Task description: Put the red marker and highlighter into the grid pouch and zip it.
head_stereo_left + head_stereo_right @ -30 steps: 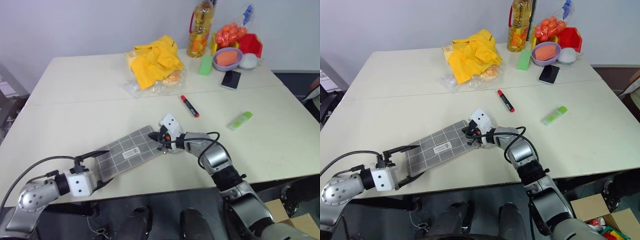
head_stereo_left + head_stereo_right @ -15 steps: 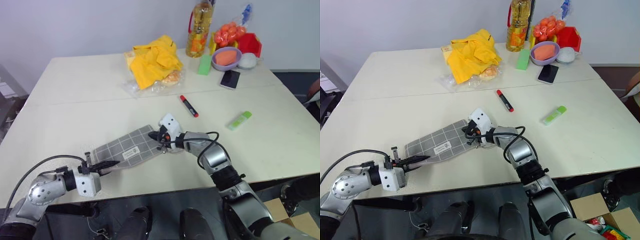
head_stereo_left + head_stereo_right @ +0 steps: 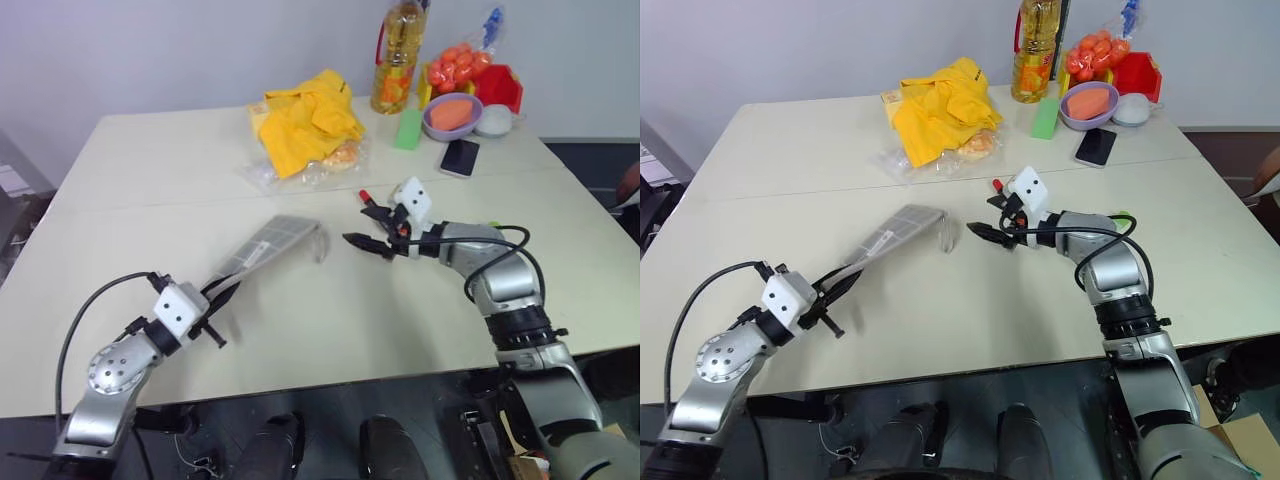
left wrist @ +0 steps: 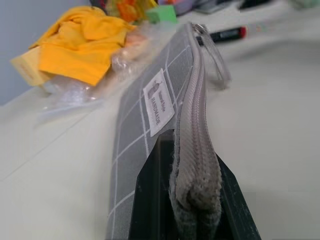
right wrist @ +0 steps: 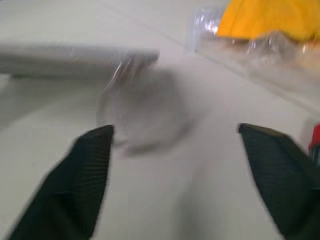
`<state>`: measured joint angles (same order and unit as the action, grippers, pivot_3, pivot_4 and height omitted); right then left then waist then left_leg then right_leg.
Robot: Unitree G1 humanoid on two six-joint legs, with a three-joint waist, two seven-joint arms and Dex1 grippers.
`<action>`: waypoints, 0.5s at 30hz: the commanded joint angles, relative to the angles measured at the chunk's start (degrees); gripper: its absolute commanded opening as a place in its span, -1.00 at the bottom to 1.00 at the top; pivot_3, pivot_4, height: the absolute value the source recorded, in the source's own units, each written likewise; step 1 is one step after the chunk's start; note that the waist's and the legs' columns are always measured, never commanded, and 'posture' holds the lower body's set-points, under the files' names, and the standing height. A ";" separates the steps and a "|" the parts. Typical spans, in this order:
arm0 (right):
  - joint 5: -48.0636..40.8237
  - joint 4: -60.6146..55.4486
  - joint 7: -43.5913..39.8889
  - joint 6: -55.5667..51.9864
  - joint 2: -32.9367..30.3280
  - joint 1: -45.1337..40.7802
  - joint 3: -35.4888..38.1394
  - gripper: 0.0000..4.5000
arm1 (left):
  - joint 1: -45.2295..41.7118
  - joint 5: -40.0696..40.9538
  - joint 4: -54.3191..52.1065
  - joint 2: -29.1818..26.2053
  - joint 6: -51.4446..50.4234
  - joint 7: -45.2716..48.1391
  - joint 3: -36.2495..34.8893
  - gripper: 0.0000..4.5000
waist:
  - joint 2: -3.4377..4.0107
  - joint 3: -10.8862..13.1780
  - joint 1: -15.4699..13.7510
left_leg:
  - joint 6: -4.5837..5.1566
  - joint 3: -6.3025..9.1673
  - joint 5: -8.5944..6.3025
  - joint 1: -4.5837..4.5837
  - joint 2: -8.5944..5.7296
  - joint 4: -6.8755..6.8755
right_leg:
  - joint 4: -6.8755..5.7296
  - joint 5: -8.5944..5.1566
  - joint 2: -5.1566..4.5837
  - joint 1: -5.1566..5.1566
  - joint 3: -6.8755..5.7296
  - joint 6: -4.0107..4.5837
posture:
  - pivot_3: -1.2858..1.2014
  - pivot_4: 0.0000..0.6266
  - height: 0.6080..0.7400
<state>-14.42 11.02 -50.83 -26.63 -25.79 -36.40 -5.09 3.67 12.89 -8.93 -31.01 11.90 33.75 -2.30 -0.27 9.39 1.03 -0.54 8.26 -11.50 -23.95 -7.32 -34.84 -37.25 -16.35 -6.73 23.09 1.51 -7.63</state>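
While the left gripper (image 3: 840, 285) clamps the grid pouch (image 3: 895, 228), the right gripper (image 3: 992, 214) gapes just beside it.

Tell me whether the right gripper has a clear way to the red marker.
Probably yes: the open right gripper hangs right beside the red marker, holding nothing, with only bare table between them.

The broad cream table (image 3: 300, 330) lies bare across the lower middle and left of the frame, so passage there is free. Mid-frame, the flat grey grid pouch (image 3: 265, 245) stands lifted on edge, clamped in the left gripper (image 3: 222, 290), barring the way from lower left. Just right of it the right gripper (image 3: 367, 226), fingers spread, hangs before the red-capped black marker (image 3: 366, 194). The crumpled yellow cloth (image 3: 305, 120) and the oil bottle (image 3: 397, 60) crowd the top edge.
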 commanded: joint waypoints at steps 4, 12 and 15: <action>-2.03 -2.92 4.25 -4.87 3.89 -0.85 1.01 0.76 | -2.36 -1.48 -1.32 0.76 -0.39 0.67 0.75 -1.00 | 0.01 0.01 -0.17 | -0.01 -0.04 0.00 -0.02 0.01 0.02 | 0.00 0.00 0.00 0.05 0.06 0.00 | 0.03 -0.52 1.00; -0.57 -1.53 7.85 -4.76 7.86 -2.23 -0.37 0.51 | -4.25 -2.92 -0.82 2.03 -0.41 1.85 3.09 -1.00 | 0.02 0.01 -0.35 | -0.02 -0.04 0.01 -0.04 -0.03 0.00 | 0.02 0.00 0.01 0.14 0.05 0.00 | 0.03 -0.52 1.00; -1.15 -0.92 7.83 -5.65 8.03 -3.04 0.10 -0.09 | -4.60 -3.41 -0.72 2.54 -0.47 1.64 3.39 -1.00 | 0.02 0.01 -0.27 | -0.02 -0.05 0.01 -0.04 -0.03 0.01 | 0.02 0.00 0.02 0.13 0.06 0.00 | 0.03 -0.52 1.00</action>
<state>-14.78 10.63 -43.12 -32.26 -17.84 -37.65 -5.78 -0.36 9.91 -8.98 -28.52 11.04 35.49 1.25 -0.25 9.40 0.76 -0.55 8.22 -11.49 -23.99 -7.35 -34.83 -37.24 -16.35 -6.71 23.22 1.57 -7.62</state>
